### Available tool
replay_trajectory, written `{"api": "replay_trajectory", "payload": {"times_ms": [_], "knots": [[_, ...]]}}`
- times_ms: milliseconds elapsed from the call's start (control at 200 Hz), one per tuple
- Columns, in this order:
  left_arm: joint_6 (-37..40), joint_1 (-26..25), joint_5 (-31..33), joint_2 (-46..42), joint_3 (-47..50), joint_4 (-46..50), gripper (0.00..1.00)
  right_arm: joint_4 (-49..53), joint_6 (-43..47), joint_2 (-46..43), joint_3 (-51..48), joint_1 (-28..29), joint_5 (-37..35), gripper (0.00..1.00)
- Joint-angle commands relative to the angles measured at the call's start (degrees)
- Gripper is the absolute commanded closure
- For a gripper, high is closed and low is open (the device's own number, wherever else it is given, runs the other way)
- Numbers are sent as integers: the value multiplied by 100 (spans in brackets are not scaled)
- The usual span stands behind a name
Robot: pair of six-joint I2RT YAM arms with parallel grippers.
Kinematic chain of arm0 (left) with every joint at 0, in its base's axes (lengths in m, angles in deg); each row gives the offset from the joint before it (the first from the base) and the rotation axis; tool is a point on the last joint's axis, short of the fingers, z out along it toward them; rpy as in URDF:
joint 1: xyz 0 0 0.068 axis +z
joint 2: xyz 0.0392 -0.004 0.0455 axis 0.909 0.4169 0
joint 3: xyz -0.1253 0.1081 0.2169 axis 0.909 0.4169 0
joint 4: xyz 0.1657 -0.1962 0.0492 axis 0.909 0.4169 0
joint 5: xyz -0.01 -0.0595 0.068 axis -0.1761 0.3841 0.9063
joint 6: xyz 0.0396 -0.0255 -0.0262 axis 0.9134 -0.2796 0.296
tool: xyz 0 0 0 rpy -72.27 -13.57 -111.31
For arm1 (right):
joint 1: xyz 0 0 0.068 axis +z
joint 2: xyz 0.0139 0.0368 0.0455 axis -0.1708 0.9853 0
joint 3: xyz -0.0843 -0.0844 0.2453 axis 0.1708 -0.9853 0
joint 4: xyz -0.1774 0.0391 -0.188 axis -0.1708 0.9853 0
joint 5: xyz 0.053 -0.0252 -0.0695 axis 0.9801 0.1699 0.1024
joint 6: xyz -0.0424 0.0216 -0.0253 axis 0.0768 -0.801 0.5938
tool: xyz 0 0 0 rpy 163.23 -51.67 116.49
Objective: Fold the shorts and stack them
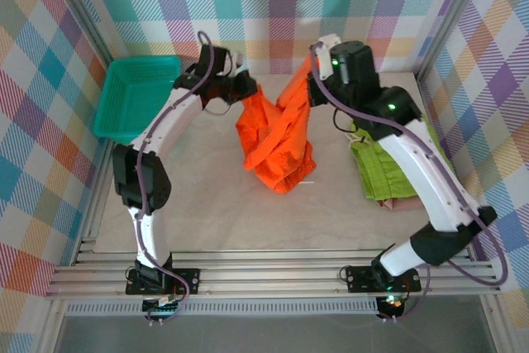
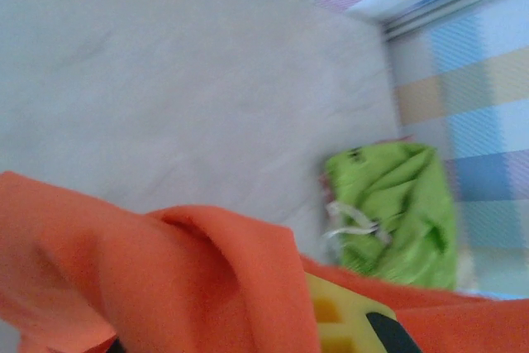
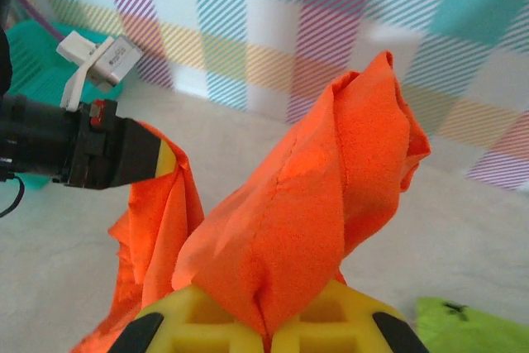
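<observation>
At far left of the table (image 1: 207,212), teal basket (image 1: 136,97) stands apart from the work.

Next, left gripper (image 1: 246,88): jaws closed on one upper corner of the orange shorts (image 1: 277,142). These hang between the two arms, raised at both corners. The lower part is bunched and appears to rest on the table.

Then right gripper (image 3: 264,332): jaws closed, pinching the other corner, with cloth rising in a twisted peak above the pads.

Far right, the green shorts (image 1: 384,163) lie folded under the right arm. A pink edge beneath them is probably the pink shorts (image 1: 402,202).

Risks, as judged:
- Both pinches look thin, so a sharp pull apart could slip a corner free.
- The cloth is twisted, and laying it down as it is would give a crooked, lumpy fold.
- The bunched lower part may drag if the arms travel low.
- The right arm crosses the green pile, so a low sweep could disturb the stack.
</observation>
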Motion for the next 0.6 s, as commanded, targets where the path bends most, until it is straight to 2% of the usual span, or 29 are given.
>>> {"api": "replay_trajectory", "payload": {"times_ms": [0, 115, 190, 255, 345, 490, 560, 595], "knots": [[-179, -400, -362, 294, -1485, 79, 100, -16, 412, -581, 463, -8, -769, 100], [-529, -624, -575, 1179, -3154, 245, 100, 180, 496, -732, 870, -4, -871, 100], [-713, -674, -637, 1659, -4105, 309, 100, 120, 425, -837, 870, 26, -598, 100], [-800, -651, -620, 1848, -4380, 241, 99, 11, 385, -857, 706, 105, -174, 100], [-660, -545, -623, 2004, -4369, 358, 90, -148, 335, -695, 429, 401, 140, 100], [-113, -254, -684, 2363, -4342, 942, 72, -439, -70, -23, -146, 1287, 266, 100], [160, -41, -725, 2523, -4342, 1198, 59, -797, -632, 374, -637, 1704, 538, 88], [271, 74, -770, 2567, -4336, 1312, 53, -1046, -911, 593, -881, 1850, 926, 80]]}}
